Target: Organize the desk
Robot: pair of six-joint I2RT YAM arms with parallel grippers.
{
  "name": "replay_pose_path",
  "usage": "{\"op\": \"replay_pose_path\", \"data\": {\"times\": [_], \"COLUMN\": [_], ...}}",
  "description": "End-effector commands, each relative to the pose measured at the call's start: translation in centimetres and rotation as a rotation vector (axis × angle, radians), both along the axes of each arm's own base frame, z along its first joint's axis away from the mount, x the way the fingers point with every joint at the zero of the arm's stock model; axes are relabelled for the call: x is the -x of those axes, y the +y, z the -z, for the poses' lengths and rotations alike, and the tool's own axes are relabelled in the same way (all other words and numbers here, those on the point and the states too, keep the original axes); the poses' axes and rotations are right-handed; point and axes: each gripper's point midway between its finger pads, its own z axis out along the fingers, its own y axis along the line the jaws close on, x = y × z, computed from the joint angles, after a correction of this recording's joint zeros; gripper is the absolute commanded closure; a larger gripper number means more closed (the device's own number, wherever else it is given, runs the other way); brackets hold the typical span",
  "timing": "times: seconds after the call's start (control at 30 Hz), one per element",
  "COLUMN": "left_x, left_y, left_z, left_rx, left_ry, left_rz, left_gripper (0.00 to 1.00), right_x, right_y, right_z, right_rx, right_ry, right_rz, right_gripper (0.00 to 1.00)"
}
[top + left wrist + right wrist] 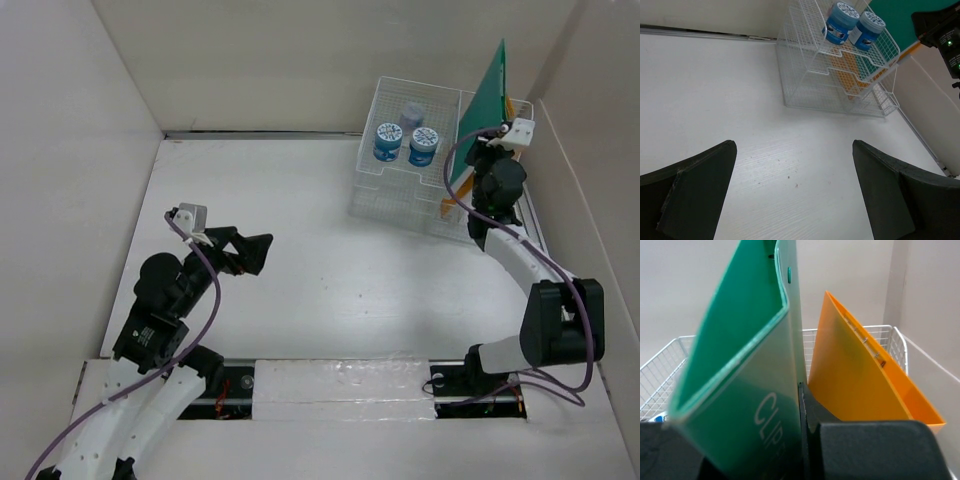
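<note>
The wire-mesh rack [405,185] was taken as the reference point. The desk [320,290], a flat white tabletop, was seen lying under the rack and spreading out to the left of it and toward the arm bases. Two blue-lidded jars [387,140] [423,146] were seen side by side in the rack's upper tray, with a paler container [411,116] just behind them.

At the rack's right side a green folder [740,365] was held upright, clamped between the fingers of the right gripper [755,440]. The folder's lower edge was hidden, so whether it touched the rack's floor could not be told. An orange folder [855,380] was seen leaning inside the rack, just to the right of the green one.

The left gripper [792,150] was seen well to the left of the rack and nearer the bases, over the bare desk. Its jaws were spread wide apart, pointed toward the rack, and nothing was held between them.
</note>
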Motion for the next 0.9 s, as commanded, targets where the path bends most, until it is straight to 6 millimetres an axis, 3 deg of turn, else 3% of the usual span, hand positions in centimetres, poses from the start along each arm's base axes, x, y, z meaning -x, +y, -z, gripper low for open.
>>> {"op": "replay_pose_path", "data": {"times": [0.0, 0.33, 0.7, 0.8, 0.87], "left_x": [-0.2, -0.8, -0.8, -0.9, -1.0], "left_y": [-0.1, -0.3, -0.2, -0.3, -0.3], "left_z": [-0.4, 0.4, 0.3, 0.6, 0.9], "left_rx": [-0.005, -0.023, -0.022, -0.026, -0.032], "left_ry": [-0.024, 0.007, 0.004, 0.012, 0.025], "left_rz": [0.002, 0.001, -0.004, -0.001, -0.005], "left_gripper": [0.02, 0.02, 0.02, 0.02, 0.02], "right_x": [1.1, 0.2, 0.4, -0.4, -1.1], "right_y": [0.6, 1.1, 1.0, 0.6, 1.6], "right_z": [-5.0, -1.7, 4.8, 6.3, 7.1], "right_rx": [-0.031, -0.010, -0.084, -0.109, -0.117], "right_ry": [-0.215, -0.157, -0.032, 0.049, 0.100], "right_rz": [0.017, 0.051, 0.031, 0.042, -0.008], "right_gripper": [1.00, 1.00, 1.00, 1.00, 1.00]}}
